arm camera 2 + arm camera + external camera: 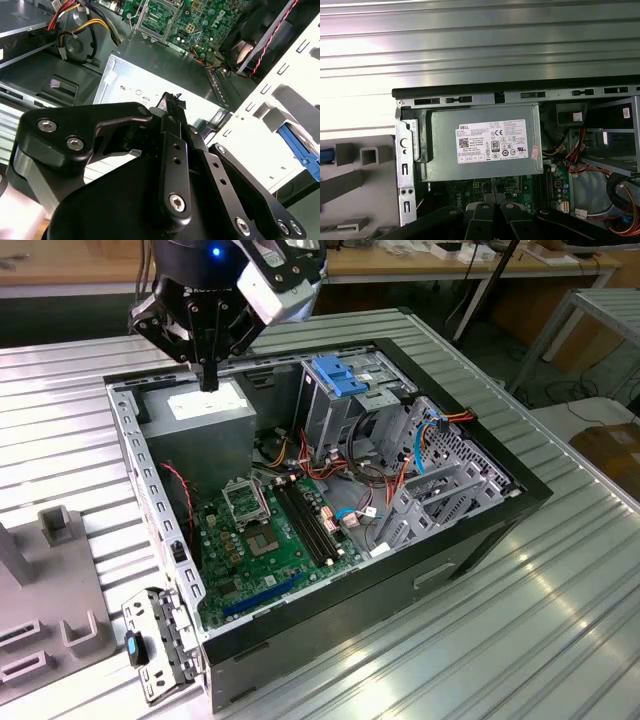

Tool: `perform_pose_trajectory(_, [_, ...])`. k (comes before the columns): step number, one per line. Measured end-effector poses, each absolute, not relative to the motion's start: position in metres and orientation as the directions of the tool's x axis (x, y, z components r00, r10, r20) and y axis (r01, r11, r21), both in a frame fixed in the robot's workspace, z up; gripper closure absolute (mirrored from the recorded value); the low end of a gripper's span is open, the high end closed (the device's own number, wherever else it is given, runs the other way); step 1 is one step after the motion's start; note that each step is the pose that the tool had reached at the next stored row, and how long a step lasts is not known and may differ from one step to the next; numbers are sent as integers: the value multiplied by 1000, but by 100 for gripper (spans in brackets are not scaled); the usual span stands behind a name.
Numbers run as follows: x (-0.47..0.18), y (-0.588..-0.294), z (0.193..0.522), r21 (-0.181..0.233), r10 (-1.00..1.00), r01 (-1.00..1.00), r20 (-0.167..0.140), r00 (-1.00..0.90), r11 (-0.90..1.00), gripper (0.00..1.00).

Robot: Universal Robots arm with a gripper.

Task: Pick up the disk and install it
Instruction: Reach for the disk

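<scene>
Although the disk is seen in part, it can be judged rigid, dense for its bulk and sensitive to shock; its bare metal faces are probably slippery. Hold is best taken across the two blue side rails or the long edges, never on the labelled face or the connector end. In the second wrist view it appears as a grey slab with a ribbed blue rail, beyond the pale perforated wall of the open computer case; what carries it cannot be told. The gripper hangs just above the power supply, well apart from the disk. Its fingers are drawn together with nothing between them.
</scene>
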State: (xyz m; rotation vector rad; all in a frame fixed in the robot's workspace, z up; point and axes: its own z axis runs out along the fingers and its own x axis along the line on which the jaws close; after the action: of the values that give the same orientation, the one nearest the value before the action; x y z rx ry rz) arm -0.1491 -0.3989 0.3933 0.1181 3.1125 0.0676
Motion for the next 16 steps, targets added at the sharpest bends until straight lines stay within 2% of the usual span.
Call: perform_pose_trajectory(16, [-179,-399,393,44,76,75,-25,-997,996,89])
